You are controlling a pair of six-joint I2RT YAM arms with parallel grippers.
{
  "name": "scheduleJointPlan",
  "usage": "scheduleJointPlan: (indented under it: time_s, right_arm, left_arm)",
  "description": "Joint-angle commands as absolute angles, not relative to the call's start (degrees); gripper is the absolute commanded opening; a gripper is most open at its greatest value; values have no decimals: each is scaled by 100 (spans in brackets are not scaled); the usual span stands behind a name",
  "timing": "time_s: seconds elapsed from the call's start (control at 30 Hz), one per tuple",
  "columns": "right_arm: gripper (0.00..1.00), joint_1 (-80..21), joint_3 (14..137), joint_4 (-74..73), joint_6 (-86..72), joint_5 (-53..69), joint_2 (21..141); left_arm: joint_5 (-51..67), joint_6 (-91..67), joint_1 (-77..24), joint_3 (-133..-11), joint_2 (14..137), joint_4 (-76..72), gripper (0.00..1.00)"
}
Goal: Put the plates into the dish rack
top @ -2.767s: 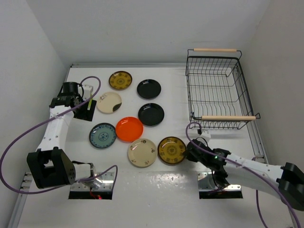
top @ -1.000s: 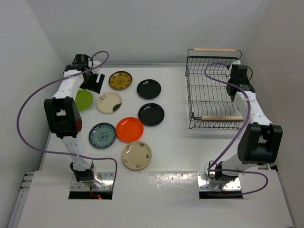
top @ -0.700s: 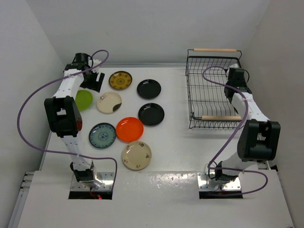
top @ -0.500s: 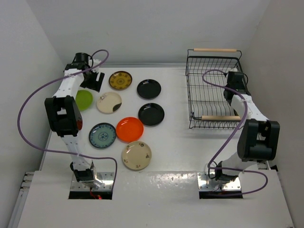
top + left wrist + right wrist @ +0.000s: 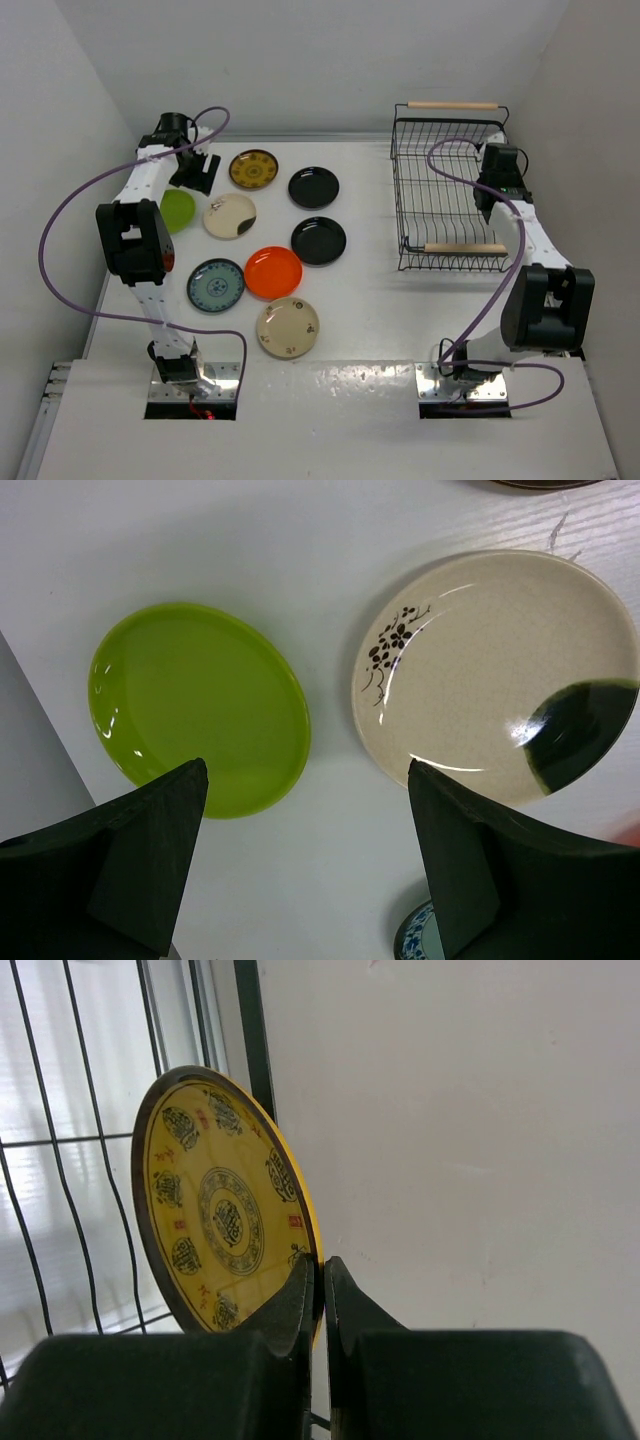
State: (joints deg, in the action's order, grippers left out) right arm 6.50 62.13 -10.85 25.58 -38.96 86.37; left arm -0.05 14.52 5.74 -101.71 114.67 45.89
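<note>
Eight plates (image 5: 272,272) lie flat on the counter (image 5: 400,330). I read the left tool (image 5: 305,775) as spread wide and gripping nothing, above the lime green plate (image 5: 195,705) and a cream plate (image 5: 480,670). The right tool (image 5: 321,1265) is clamped on the rim of the gold-brown patterned plate (image 5: 215,1215), which stands upright at the right side of the dish rack (image 5: 398,195).

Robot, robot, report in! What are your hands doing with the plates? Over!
Right gripper shut on gold-brown plate, upright at dish rack. Left gripper open near lime green plate. Nothing seen in the way.
</note>
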Motion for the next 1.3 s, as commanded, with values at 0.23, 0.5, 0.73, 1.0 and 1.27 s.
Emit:
scheduleJointPlan:
  time_s: [0.23,0.5,0.73,1.0,1.27]
  right_arm:
    - [0,624,6161,-1001,2304,-3736,8376]
    - [0,703,5986,-1380,1899,-3577,8490]
    - [0,774,5740,-1398,1767,-3542,8648]
    - [7,914,5897,-1626,1345,-3489,8894]
    - [50,923,6319,-1942,1266,-3402,8921]
  left_arm:
    - [-79,1485,624,-10406,11452,4553,86]
    - [-132,1485,624,-10354,11452,4553,86]
    - [-62,1485,624,-10354,11452,4553,86]
    - [492,1319,502,-11144,12014,4553,86]
    - [737,1064,237,-12163,12804,4553,89]
